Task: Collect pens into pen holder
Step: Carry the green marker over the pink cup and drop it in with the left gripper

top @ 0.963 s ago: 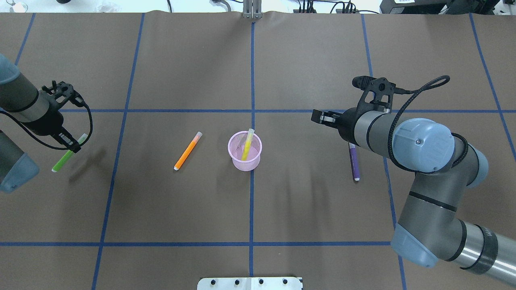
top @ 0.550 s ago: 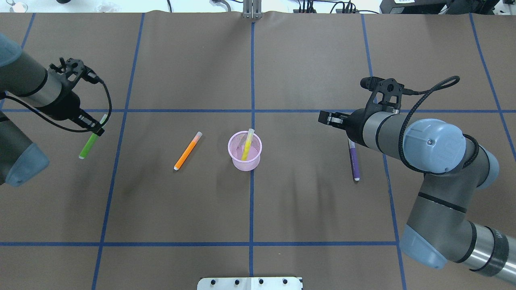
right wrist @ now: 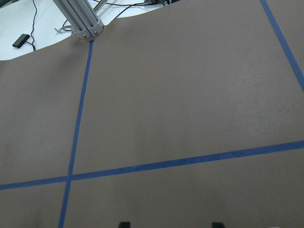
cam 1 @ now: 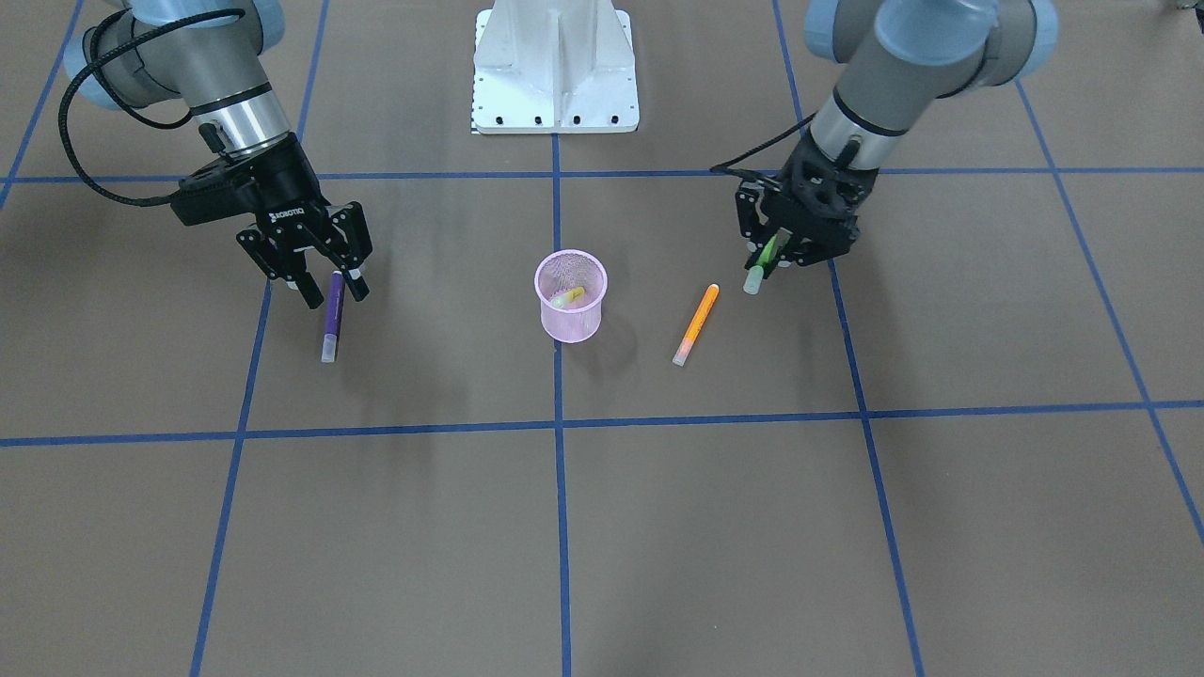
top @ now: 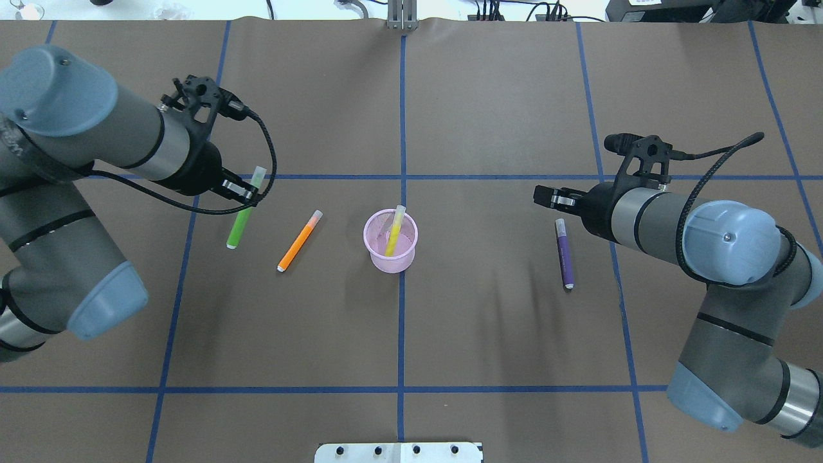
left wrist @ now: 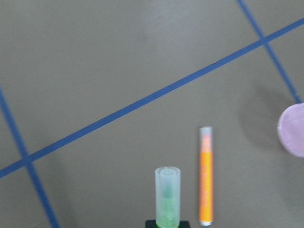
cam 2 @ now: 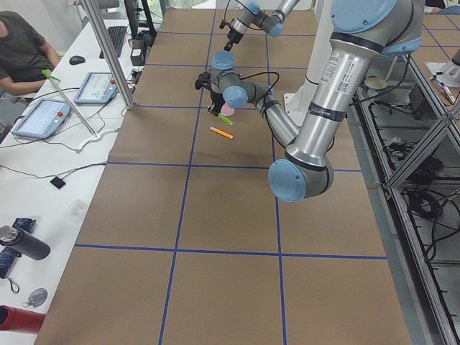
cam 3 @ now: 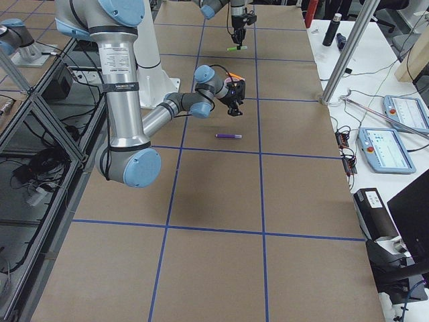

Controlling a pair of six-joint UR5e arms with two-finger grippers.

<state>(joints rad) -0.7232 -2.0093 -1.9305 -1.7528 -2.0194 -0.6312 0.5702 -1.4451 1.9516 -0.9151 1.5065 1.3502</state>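
Note:
The pink mesh pen holder (top: pixel 379 260) (cam 1: pixel 571 324) stands at the table's middle with the yellow pen (top: pixel 393 233) (cam 1: pixel 567 299) leaning inside. My left gripper (top: pixel 243 193) (cam 1: pixel 781 256) is shut on the green pen (top: pixel 239 225) (cam 1: pixel 760 268), which hangs tilted above the table left of the holder. The orange pen (top: pixel 299 241) (cam 1: pixel 696 324) (left wrist: pixel 205 175) lies flat between them. The purple pen (top: pixel 564 254) (cam 1: pixel 332 315) lies to the holder's right. My right gripper (top: pixel 545 196) (cam 1: pixel 337 298) hovers open just beyond its capped end, holding nothing.
Brown paper with blue tape lines covers the table. The white robot base plate (cam 1: pixel 555 66) sits at the near edge. In the left side view a person (cam 2: pixel 25 50) sits at a white bench with tablets on it beyond the table.
My left arm has swung right with the green pen, from the far left to just beside the orange pen. My right arm has drawn back rightward, uncovering the whole purple pen.

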